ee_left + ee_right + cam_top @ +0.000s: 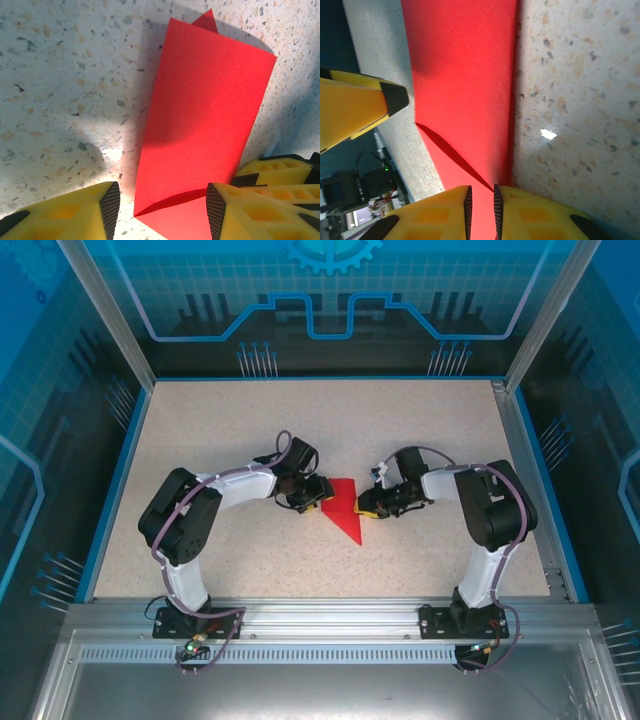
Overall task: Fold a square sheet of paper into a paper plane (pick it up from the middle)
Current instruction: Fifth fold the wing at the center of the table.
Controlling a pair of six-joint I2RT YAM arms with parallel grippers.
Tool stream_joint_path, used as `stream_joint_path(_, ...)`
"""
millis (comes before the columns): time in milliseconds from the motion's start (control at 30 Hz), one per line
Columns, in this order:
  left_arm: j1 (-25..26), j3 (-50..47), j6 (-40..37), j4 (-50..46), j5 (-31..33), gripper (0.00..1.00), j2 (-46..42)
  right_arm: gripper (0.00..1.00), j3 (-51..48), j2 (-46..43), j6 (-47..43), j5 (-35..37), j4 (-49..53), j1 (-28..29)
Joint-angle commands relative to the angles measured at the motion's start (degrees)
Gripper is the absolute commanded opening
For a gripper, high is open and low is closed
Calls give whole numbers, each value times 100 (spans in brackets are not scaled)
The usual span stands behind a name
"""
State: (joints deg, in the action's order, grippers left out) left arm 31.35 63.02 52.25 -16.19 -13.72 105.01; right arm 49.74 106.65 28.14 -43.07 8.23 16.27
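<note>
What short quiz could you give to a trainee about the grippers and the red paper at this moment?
1. True or false: the left gripper is open, with one end of the red paper between its jaws.
2. Which gripper pinches the edge of the paper? A) the left one B) the right gripper C) neither
3. Short answer: is the paper one flat layer, or is it folded?
Key: 1 true; 2 C; 3 folded.
</note>
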Motion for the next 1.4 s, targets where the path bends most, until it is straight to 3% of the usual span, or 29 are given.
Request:
stream_joint_path(0,21,123,94,-98,-60,53,87,23,268,-7,-320,976,833,140)
stream_joint_path(167,25,193,126,-95,-105,52,140,20,492,266,-281,1665,1257,333)
stream_joint_path(667,26,193,185,241,-344,51,352,17,526,615,-180,1864,1348,361)
stream_joint_path(1367,-111,118,335,660,-691,27,195,22,533,520,-169,1710,1191,367)
